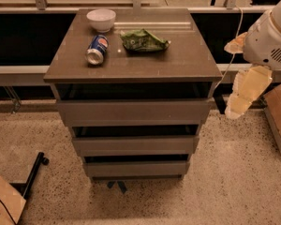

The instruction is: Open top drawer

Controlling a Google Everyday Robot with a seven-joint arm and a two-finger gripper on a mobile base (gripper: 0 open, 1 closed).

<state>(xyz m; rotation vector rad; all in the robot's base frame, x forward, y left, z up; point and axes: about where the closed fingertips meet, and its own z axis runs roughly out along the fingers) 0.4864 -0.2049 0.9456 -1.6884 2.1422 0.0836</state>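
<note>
The top drawer (133, 111) is the widest grey-brown handleless front, just below the cabinet's tabletop (178, 64), with a dark gap above it. Its front sits about in line with the cabinet's front. Two narrower drawer fronts, the middle one (136, 145) and the bottom one (136, 168), lie below it. My white arm (271, 36) comes in from the right edge. My gripper (246, 93) is pale cream and hangs pointing down, to the right of the cabinet above the tabletop's height. It is apart from the cabinet.
On the tabletop are a white bowl (101, 18), a blue soda can (97, 49) lying on its side and a green chip bag (144, 40). A cardboard box (278, 114) stands at the right. A black stand leg (33, 172) and another box (4, 201) are at lower left. The floor is speckled.
</note>
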